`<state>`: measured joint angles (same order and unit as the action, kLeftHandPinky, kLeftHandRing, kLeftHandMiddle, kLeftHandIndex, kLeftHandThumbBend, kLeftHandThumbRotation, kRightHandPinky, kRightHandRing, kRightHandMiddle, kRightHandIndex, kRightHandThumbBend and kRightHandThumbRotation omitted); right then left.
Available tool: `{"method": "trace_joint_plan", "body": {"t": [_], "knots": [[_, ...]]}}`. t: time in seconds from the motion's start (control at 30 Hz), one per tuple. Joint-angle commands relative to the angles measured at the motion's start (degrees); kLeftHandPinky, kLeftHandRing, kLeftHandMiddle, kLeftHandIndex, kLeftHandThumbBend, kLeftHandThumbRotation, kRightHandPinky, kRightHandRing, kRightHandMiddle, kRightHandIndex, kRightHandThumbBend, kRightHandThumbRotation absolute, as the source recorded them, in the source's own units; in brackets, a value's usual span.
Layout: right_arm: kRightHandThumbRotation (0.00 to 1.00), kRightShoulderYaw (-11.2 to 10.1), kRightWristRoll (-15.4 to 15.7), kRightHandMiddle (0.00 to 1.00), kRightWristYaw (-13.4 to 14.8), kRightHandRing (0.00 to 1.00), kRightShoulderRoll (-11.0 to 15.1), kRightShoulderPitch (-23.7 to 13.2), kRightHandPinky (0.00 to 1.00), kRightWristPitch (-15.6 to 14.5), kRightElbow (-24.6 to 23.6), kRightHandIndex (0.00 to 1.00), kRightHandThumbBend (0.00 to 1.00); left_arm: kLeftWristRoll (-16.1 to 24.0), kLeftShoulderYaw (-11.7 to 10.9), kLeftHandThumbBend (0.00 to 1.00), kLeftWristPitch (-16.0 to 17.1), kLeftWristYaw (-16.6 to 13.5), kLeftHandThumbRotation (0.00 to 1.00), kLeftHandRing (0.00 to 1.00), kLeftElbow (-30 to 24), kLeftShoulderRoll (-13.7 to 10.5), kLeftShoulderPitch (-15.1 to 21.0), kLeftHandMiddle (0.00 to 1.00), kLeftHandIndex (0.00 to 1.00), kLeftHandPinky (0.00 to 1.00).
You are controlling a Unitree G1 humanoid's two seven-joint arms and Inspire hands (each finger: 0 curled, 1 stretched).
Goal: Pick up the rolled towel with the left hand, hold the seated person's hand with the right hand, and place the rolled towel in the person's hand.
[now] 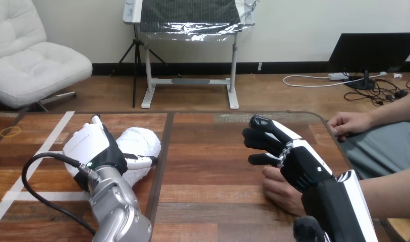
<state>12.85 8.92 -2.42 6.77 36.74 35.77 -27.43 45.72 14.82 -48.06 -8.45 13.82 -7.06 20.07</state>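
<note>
Left hand (89, 143) on the rolled towel (139, 143), right hand (298, 161) over the person's hand (279, 190).
The rolled towel lay at the left of the tabletop (208, 166), with the left hand's thumb against it. The right hand's fingers (263, 137) were loosely bent and closed on nothing, and the person's hand lay beneath its palm, not visibly gripped. The soft roll could sag or unroll if lifted unevenly. With the person's hand unheld, it could shift and leave the towel no steady place to land.

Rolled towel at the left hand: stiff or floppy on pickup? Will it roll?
Looks like fluffy white cloth, so the rolled towel probably squashes under the left hand rather than staying stiff. Likely light for its bulk. Its rounded shape may roll on the wooden table if nudged.
</note>
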Motion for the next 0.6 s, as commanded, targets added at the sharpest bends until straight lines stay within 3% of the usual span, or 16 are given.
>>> {"method": "trace_joint_plan", "body": {"t": [0.0,0.27,0.57], "knots": [[1.0,-0.26,-0.9,0.8,0.58,0.78,-0.75,-1.6,0.69,1.79,-2.46,0.83,1.0,0.86,0.85,0.95,-0.42,-1.03,0.32,1.0,1.37,-0.33,5.27,1.0,1.0,1.0],[1.0,-0.39,-0.98,0.79,0.6,0.78,-0.75,-1.8,0.69,2.39,-2.37,0.82,1.0,1.07,1.55,0.95,-1.03,-0.36,0.31,1.0,3.14,-0.63,6.45,1.0,1.0,1.0],[1.0,-0.46,-0.87,0.78,0.78,0.77,-0.99,-1.44,0.69,2.29,-2.85,0.82,1.0,1.34,3.2,0.94,-2.57,2.42,0.33,1.0,4.77,-1.55,8.26,1.0,0.99,1.0]]}}
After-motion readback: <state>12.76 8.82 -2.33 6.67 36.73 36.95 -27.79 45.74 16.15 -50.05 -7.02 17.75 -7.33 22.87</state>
